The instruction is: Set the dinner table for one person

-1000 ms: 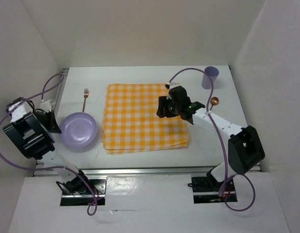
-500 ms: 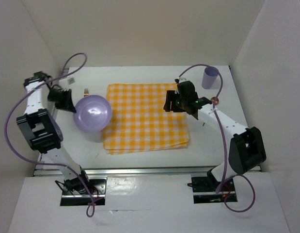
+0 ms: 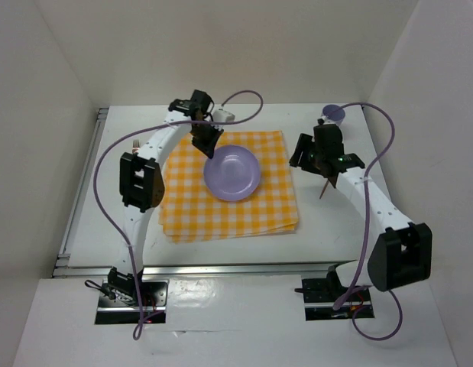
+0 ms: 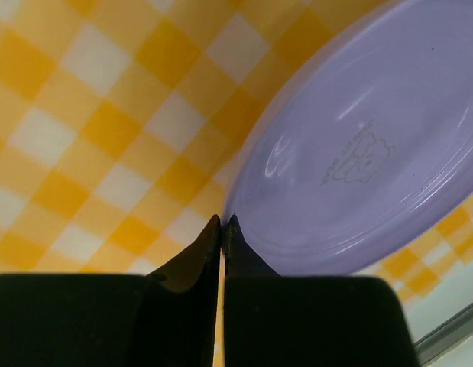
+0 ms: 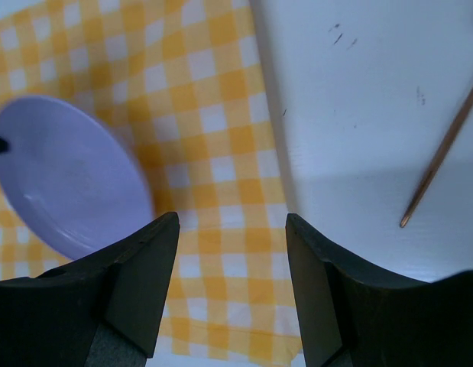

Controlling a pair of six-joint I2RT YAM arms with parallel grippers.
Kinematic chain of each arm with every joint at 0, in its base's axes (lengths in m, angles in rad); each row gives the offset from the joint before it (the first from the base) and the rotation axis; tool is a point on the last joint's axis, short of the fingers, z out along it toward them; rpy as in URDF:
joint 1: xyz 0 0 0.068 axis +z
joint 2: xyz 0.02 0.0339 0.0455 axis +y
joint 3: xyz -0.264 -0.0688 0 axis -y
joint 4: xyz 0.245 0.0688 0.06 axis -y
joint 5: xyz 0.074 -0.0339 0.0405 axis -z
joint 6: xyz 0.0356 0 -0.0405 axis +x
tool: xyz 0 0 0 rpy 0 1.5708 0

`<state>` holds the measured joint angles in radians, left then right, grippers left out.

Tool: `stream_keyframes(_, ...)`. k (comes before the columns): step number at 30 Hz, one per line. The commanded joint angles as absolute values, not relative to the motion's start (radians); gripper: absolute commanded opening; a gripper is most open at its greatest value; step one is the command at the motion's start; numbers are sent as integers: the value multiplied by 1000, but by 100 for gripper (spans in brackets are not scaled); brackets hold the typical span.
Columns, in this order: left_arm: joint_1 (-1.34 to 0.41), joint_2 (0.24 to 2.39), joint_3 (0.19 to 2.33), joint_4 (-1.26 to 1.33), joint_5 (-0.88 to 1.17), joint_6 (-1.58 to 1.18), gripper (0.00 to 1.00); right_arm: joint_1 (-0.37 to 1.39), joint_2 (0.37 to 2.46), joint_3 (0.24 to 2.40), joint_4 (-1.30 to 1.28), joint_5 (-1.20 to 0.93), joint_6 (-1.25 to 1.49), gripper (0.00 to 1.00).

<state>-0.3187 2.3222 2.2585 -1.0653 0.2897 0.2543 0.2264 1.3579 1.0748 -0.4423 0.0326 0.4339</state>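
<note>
The white dinner table (image 3: 106, 214) carries a yellow-and-white checked cloth (image 3: 221, 218). A lilac plate (image 3: 232, 173) is over the cloth's middle. My left gripper (image 3: 209, 147) reaches in from the back left, shut on the plate's far rim. In the left wrist view its fingertips (image 4: 225, 222) pinch the plate's edge (image 4: 358, 168) above the checks. My right gripper (image 3: 301, 157) hovers at the cloth's right edge. It is open and empty (image 5: 232, 222), with cloth (image 5: 221, 153) and plate (image 5: 60, 176) below it.
A thin copper utensil (image 3: 325, 187) lies on the bare table right of the cloth, and its handle (image 5: 442, 153) shows in the right wrist view. A lilac cup (image 3: 333, 113) stands at the back right, partly behind the right arm. White walls enclose the table.
My left arm has swung the plate from the table's left side to over the cloth's middle. My right arm has drawn back rightward off the cloth to its edge.
</note>
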Motion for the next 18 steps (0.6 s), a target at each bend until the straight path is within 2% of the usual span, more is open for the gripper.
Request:
stream_keyframes(1, -330, 2390, 2306, -1109, 242, 210, 0, 209, 1283, 1060, -471, 57, 449, 66)
stream_keyframes(11, -348, 2448, 2244, -1074, 83, 167, 0, 199, 1292, 1060, -480, 43, 440, 66)
stream_keyframes(18, -357, 2419, 2235, -1062, 69, 135, 0, 199, 1301, 1069, -480, 43, 431, 66)
